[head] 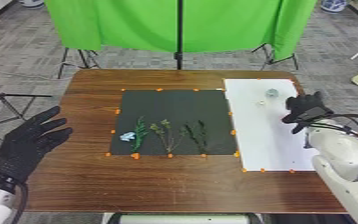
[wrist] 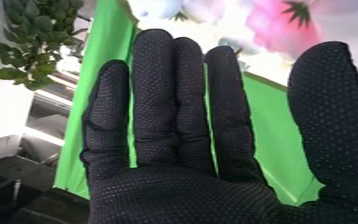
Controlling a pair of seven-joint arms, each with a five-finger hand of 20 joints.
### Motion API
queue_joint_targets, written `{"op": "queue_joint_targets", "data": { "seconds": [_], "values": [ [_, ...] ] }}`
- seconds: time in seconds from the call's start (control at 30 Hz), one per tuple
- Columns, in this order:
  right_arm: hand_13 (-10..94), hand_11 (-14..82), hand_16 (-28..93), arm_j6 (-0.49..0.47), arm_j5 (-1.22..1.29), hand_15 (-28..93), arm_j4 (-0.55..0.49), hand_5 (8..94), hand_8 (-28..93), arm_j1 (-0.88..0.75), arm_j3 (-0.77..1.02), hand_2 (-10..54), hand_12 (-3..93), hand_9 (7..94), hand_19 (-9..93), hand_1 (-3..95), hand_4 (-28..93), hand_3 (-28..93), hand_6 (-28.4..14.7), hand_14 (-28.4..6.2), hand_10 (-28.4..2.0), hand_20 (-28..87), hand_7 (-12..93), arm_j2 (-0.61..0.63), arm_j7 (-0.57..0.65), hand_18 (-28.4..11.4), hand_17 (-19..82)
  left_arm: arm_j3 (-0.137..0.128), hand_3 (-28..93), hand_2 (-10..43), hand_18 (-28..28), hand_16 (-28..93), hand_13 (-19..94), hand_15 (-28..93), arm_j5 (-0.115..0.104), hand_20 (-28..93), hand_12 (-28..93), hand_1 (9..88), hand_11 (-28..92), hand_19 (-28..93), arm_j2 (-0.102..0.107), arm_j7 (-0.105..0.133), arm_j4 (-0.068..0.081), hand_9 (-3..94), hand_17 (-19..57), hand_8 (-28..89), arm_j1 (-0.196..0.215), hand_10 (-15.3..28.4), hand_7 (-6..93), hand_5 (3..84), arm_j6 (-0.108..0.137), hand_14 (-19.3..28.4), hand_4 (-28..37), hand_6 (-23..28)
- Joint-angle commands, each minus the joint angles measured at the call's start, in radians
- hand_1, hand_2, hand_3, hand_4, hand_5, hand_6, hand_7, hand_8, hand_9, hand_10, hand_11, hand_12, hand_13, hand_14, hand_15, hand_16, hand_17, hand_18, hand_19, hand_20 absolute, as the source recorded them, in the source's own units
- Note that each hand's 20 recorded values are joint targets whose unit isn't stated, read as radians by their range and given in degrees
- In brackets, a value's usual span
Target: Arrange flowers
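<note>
On the table [head: 175, 192], the mat [head: 171, 106] lies to the left and the sheet [head: 273, 145] to the right. On the near half of the mat, from left to right, there are the flower [head: 127, 136], the leafy stem [head: 138, 137], the sprig [head: 167, 137] and the thin stems [head: 202, 136]. Two small objects [head: 272, 93] are on the far part of the sheet. Behind the table is the curtain [head: 131, 25].

With fingers extended on both, you had your left hand [head: 26, 147] at the head view's lower left and your right hand [head: 308, 107] toward its right edge.
</note>
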Motion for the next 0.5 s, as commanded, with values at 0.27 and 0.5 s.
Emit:
{"op": "queue_joint_targets", "data": {
  "seconds": [0.27,0.5],
  "values": [
    [62,36.8,21,0.026,-0.048,60,0.038,60.0,-18,0.030,-0.050,-9.5,36.8,67.8,73,38.0,-28,79,3.3,-3.0,-4.8,43,38,-0.019,-0.018,-17.6,19,0.002,71,-0.3,23.4,-2,27,47,0.004,10,14,26.1,31,54,-0.012,-0.002,0.001,29.6,-7.4,-12,0.019,12.8,24.8,33.8,-0.002,15.8,-25.8,1.8],
    [72,29.2,35,0.066,-0.067,57,0.058,71.0,-15,0.086,-0.091,-9.5,47.3,81.9,74,48.9,-28,79,3.8,-1.5,-2.8,44,48,-0.028,-0.036,-17.6,22,-0.004,71,-0.2,23.4,-2,27,47,0.005,10,14,26.3,31,54,-0.017,0.005,-0.004,29.7,-7.4,-12,0.031,12.8,24.9,33.7,-0.004,15.7,-26.0,1.8]
  ]
}}
